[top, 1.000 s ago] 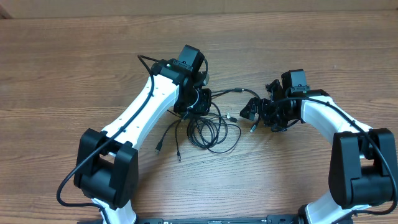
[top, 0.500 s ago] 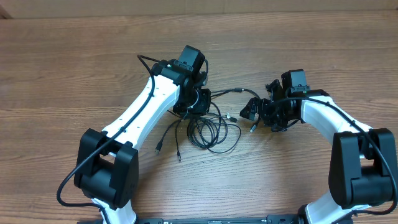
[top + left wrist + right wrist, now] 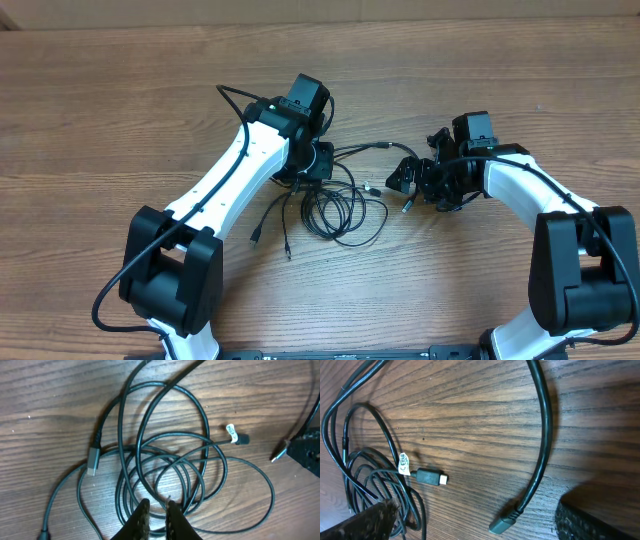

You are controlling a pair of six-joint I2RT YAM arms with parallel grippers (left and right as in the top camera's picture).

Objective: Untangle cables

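Our cables [image 3: 335, 212] lie coiled on the desk [image 3: 120, 90] between the arms. The left tool [image 3: 156, 506] is pressed nearly together over the coil. The right tool [image 3: 480, 520] is spread and empty. If we pull now, the whole tangle may drag along or tighten, since nothing anchors it.

A wooden tabletop [image 3: 100, 100] fills nearly the whole overhead view. Its surface is warm mid-brown with long grain lines running left to right. Up close, the grain shows as fine dark streaks on lighter brown. Along the far edge at the top, a narrow paler tan strip [image 3: 450, 6] runs across. The light is soft and even, casting only faint shadows.
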